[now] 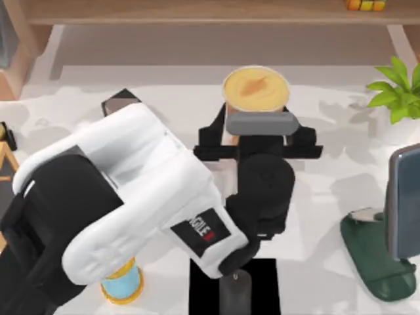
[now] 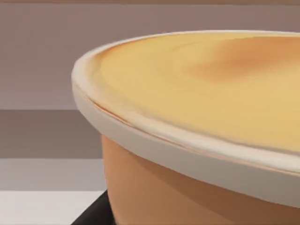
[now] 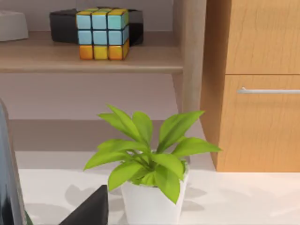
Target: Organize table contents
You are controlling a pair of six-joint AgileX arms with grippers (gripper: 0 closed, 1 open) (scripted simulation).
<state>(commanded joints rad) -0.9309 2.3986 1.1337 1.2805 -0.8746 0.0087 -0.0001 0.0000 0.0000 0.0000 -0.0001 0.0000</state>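
From above, your left arm reaches in from the lower left across the white surface (image 1: 328,131), and its left claw (image 1: 257,152) sits at the near side of the orange cup (image 1: 254,92), at the middle of the far half of the surface. The cup stands upright, its long axis vertical, yellowish top facing the camera. You cannot tell from here whether the claw's fingers are parted or pressed to the cup; the black crossbar and wrist cover them. At the near edge, the dark grey mouse (image 1: 235,295) lies on a black pad (image 1: 265,282), its long axis running from the near edge towards the far one, partly under the arm. Left of it stands a blue jar (image 1: 123,283) with a yellow lid. At the right sit a potted plant (image 1: 396,88) and a dark green stand (image 1: 377,256) carrying a grey-blue slab (image 1: 403,200) upright.

In the left wrist view you see the cup (image 2: 197,122) very close, its pale rim and yellowish top level, orange wall below.

In the right wrist view you see the plant (image 3: 145,159) in its white pot, a colour cube (image 3: 102,33) on the wooden shelf (image 3: 93,58), and a cabinet (image 3: 255,84). The right claw's state cannot be told.
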